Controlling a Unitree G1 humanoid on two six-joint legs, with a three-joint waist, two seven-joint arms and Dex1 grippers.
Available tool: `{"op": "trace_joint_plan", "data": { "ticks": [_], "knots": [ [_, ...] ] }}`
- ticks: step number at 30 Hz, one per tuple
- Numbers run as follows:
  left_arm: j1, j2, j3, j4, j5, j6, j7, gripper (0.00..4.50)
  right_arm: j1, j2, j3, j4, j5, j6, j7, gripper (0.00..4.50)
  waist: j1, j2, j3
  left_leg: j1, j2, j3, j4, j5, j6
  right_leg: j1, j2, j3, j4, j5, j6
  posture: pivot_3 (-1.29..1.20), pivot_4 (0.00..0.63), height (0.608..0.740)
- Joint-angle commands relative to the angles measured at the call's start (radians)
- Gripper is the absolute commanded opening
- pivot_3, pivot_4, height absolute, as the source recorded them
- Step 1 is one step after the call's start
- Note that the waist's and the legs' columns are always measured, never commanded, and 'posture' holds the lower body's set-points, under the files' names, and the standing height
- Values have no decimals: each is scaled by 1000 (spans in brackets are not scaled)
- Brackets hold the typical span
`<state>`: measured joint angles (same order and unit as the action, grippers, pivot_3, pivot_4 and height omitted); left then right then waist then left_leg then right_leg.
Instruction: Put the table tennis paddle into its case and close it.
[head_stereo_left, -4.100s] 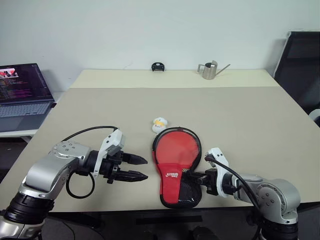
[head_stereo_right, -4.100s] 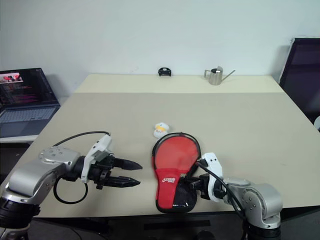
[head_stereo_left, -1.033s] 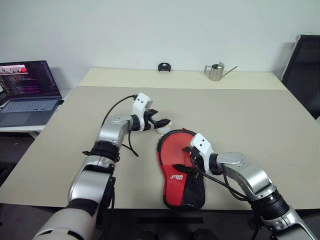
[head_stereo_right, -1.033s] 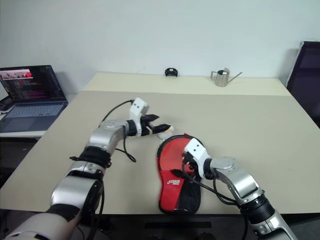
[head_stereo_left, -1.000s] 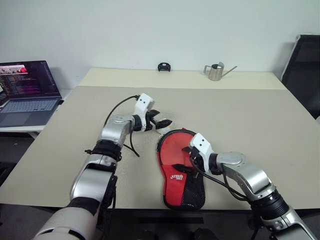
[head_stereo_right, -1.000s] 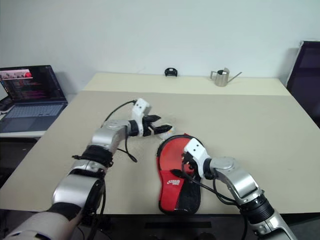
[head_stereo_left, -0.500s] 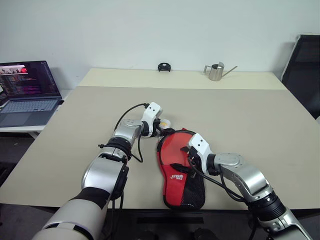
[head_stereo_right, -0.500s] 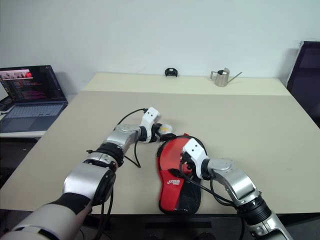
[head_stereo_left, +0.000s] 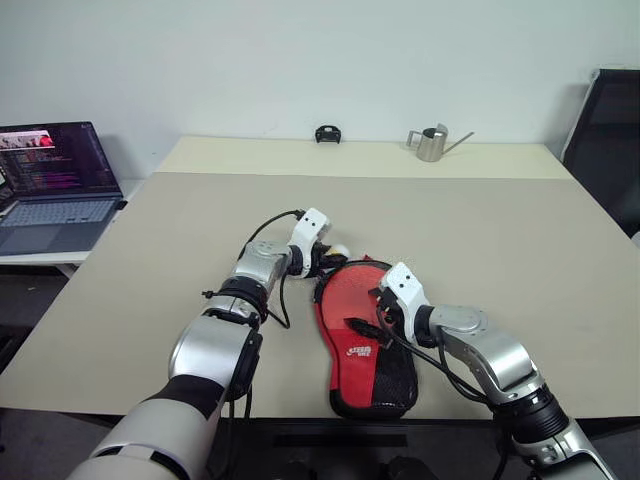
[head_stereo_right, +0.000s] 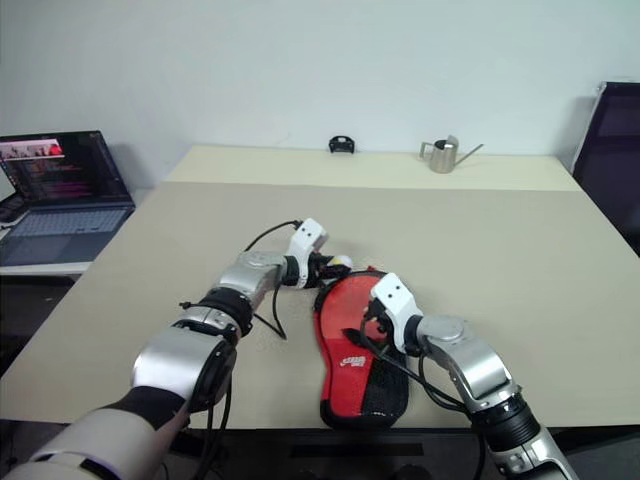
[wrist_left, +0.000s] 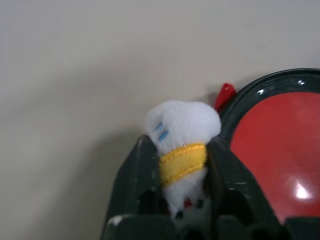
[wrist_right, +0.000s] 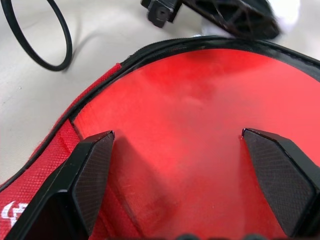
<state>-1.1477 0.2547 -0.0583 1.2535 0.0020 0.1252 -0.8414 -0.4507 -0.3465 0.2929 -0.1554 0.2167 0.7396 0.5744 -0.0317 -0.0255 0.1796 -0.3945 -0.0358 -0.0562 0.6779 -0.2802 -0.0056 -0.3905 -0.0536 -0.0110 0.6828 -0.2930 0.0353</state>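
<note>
The case (head_stereo_left: 345, 295) lies flat near the table's front edge, red side up, with a white logo and a black mesh pocket (head_stereo_left: 377, 377) at its near end. The table tennis paddle is hidden. My right gripper (wrist_right: 176, 134) hovers open just above the case's round red face, its fingers (wrist_right: 92, 170) spread wide. My left gripper (wrist_left: 181, 145) is shut on a small white plush toy (wrist_left: 182, 125) with a yellow band, right beside the case's far rim. A red zip tab (wrist_left: 225, 94) sticks out there.
An open laptop (head_stereo_left: 50, 185) stands off the table's left side. At the back edge sit a metal watering can (head_stereo_left: 432, 144) and a small black object (head_stereo_left: 325, 133). A black chair (head_stereo_left: 605, 140) is at the right. My left arm's black cable (wrist_right: 37, 50) loops beside the case.
My left gripper came down to the right onto the plush toy and closed on it. My right gripper stays open over the case.
</note>
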Motion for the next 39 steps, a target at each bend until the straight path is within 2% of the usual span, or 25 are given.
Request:
{"op": "trace_joint_plan", "data": {
  "ticks": [1, 11, 15, 23, 31, 39],
  "knots": [
    [18, 28, 18, -12, 3, 7, -3, 464, -16, 2, -10, 24, -12, 16, -6, 4500, 0, 0, 0, 0, 0, 0, 0, 0, 0, 0, 0, 0, 0, 0, 0, 0, 150, 740],
    [57, 66, 69, -76, -34, 35, -26, 464, -50, 11, 38, 90, -40, -12, 19, 4500, -4, 0, 0, 1, 0, 0, 0, 0, 0, 0, 0, 1, 2, 0, 0, 0, 150, 740],
    [68, 72, 82, -122, -50, 58, -41, 464, -38, -17, 109, 127, -90, -29, 61, 4500, -4, 0, 0, 2, 0, 1, 0, 0, 0, 0, 0, 1, 2, 0, 0, 0, 150, 740],
    [66, 100, 81, -173, -53, 85, -56, 463, 1, 5, 134, 161, -121, -20, 48, 4500, -3, -1, -3, 3, 0, 0, 0, 0, 0, 1, 0, 1, 2, 0, 0, 0, 150, 740],
    [-35, 53, 58, -88, -15, 23, -14, 463, 23, 54, 125, 188, -139, -15, 10, 4500, -1, -5, -9, 5, 0, 0, 0, 0, 0, 2, 0, 1, 5, 0, 0, 0, 150, 740],
    [-149, -25, 55, 35, 46, -85, 140, 463, 25, 76, 98, 240, -149, -18, -8, 4500, -2, -6, -10, 13, -1, 1, -1, 0, 0, 6, 0, 2, 8, 0, 0, 0, 150, 740]
  ]
}}
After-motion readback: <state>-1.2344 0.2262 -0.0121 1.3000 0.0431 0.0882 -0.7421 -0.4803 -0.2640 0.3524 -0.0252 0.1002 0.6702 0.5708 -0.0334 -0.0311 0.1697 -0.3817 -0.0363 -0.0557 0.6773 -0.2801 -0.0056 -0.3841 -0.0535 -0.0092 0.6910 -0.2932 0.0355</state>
